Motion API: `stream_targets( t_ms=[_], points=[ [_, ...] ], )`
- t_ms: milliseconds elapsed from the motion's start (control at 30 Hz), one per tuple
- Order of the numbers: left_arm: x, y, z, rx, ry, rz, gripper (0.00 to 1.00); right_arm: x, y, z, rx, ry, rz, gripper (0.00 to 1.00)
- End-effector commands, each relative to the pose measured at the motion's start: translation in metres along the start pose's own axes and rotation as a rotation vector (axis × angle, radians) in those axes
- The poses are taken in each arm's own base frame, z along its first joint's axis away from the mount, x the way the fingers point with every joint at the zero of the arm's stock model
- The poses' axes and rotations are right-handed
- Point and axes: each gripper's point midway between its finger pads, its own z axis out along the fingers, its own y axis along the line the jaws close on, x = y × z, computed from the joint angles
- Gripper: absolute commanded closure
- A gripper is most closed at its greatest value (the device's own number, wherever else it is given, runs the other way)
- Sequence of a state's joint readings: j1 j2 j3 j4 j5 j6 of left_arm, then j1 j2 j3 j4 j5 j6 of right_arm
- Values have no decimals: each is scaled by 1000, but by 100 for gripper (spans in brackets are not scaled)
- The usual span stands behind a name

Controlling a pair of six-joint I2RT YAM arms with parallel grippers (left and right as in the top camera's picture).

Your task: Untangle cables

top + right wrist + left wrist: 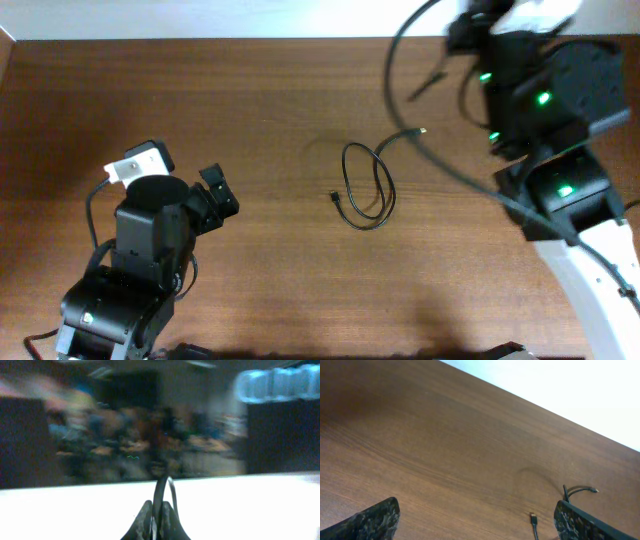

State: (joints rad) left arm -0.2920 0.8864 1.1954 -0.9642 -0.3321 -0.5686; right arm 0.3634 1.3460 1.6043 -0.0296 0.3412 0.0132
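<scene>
One thin black cable (366, 186) lies in a loose loop at the table's middle, with a small plug at its left end and a gold-tipped plug at its upper right. Its plug end (534, 520) and gold tip also show in the left wrist view. My left gripper (215, 193) is open and empty, high over the table left of that loop; its fingers (477, 525) stand wide apart. My right gripper (463, 35) is raised at the far right. In the right wrist view it (161, 512) is shut on a second thin black cable (164, 491), whose end (428, 86) dangles.
A thicker black cable (440, 165) wired to the right arm arcs over the table right of the loop. The brown wooden table (260, 110) ends at a white edge at the back. The right wrist view looks out at a blurred room.
</scene>
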Motion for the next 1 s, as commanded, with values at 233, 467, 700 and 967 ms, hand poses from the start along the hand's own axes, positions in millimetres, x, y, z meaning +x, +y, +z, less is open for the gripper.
stream_targets(
  t_ms=[233,467,700,967],
  points=[
    [2,-8,16,-5,47,7,1,37,-210,-6,322,219,-148,96],
    [10,-18,30,11,99,18,1,71,-330,-23,473,315,-122,96],
    [6,-21,30,23,81,11,1,117,-435,-46,652,387,-90,96],
    [-1,-34,30,89,62,-5,1,137,-529,-113,980,467,-144,75]
  ],
)
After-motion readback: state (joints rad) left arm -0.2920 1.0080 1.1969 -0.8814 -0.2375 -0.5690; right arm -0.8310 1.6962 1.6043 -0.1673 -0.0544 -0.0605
